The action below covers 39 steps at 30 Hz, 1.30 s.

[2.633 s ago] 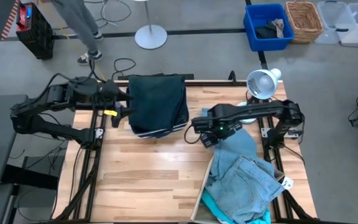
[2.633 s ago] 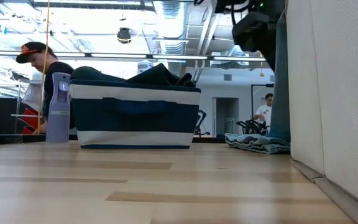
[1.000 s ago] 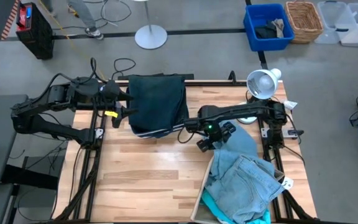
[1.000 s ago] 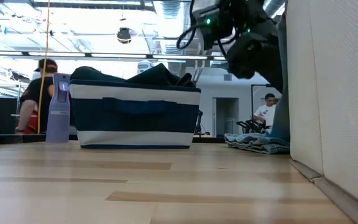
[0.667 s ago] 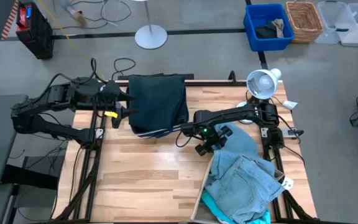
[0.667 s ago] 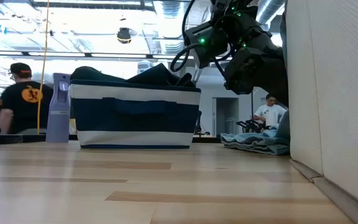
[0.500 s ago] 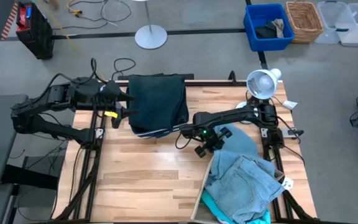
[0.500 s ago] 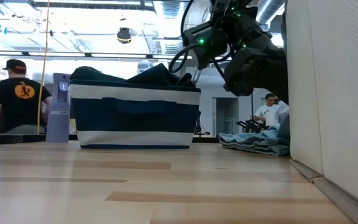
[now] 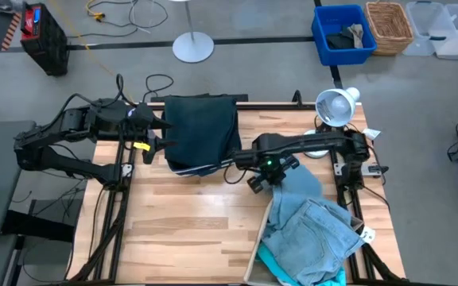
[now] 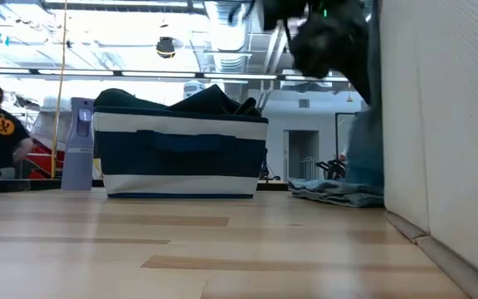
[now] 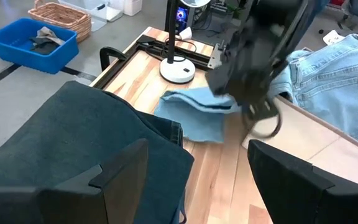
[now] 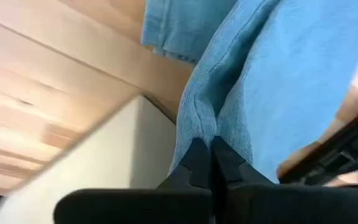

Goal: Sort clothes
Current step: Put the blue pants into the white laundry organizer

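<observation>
My right gripper (image 9: 262, 173) is shut on a pale grey-blue garment (image 9: 300, 189) at the middle right of the table, beside the beige fabric box (image 9: 258, 250). The garment hangs below the gripper (image 10: 330, 37), and its lower part (image 10: 334, 191) lies on the table. Light denim (image 9: 316, 234) and a turquoise garment (image 9: 273, 262) lie in the box. Dark navy-teal garments (image 9: 201, 127) lie heaped on the dark bin (image 10: 181, 158) at the far middle. My left gripper (image 11: 194, 180) is open and empty at the bin's left side. My right gripper pinches a bunched fold (image 12: 205, 127) of the pale grey-blue garment between its two fingers (image 12: 197, 158). The cloth hangs from the fingers beside the box wall. Its lower end (image 11: 191, 118) rests on the table.
A lamp (image 9: 336, 107) on a white base stands at the far right corner. The beige box wall (image 10: 446, 124) stands at the near right. Bare wood (image 9: 189, 222) lies at the near left. A blue crate (image 9: 342, 36) and a wicker basket (image 9: 388, 25) stand on the floor beyond.
My right gripper dipped a little toward the table's left, then shut on the pale garment. The cloth is now held between the fingers, while its lower end stays on the table.
</observation>
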{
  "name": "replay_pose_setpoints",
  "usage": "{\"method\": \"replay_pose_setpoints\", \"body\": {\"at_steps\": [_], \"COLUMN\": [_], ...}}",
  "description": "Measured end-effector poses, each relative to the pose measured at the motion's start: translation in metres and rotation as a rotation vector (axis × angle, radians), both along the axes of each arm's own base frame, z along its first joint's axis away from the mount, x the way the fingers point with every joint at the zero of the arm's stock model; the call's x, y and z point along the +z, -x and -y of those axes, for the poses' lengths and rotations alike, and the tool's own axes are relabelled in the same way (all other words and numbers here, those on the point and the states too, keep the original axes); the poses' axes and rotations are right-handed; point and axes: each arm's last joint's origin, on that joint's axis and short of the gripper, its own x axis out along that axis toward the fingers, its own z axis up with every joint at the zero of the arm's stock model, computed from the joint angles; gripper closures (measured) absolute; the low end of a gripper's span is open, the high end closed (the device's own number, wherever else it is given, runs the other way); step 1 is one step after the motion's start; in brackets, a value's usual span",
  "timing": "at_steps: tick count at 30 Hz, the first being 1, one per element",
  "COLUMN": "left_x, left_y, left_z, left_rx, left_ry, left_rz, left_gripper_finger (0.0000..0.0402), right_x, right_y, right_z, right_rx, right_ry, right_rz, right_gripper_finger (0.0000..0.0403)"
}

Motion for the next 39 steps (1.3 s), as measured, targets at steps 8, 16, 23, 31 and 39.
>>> {"method": "replay_pose_setpoints", "body": {"at_steps": [8, 16, 23, 31, 39], "left_x": [0.000, 0.000, 0.002, 0.008, 0.015], "left_y": [0.000, 0.000, -0.001, -0.003, -0.007], "left_z": [0.000, 0.000, 0.000, -0.002, -0.004], "left_rx": [0.004, 0.005, 0.032, 0.127, 0.204], "left_ry": [0.010, 0.010, 0.057, 0.132, 0.160], "left_rz": [0.003, 0.004, 0.034, 0.134, 0.238], "left_gripper_finger": [0.0130, 0.0130, 0.0130, 0.0130, 0.0130], "right_x": [0.069, 0.129, 0.162, 0.179, 0.194], "right_y": [0.026, 0.069, 0.100, 0.127, 0.146], "right_z": [-0.007, -0.021, -0.046, -0.081, -0.127], "right_rx": [-0.052, -0.072, 0.121, 0.387, 0.653], "right_ry": [0.190, 0.453, 0.626, 0.657, 0.563], "right_rz": [0.249, 0.514, 0.738, 0.899, 1.131], "right_gripper_finger": [0.0402, 0.0402, 0.0403, 0.0403, 0.0403]}}
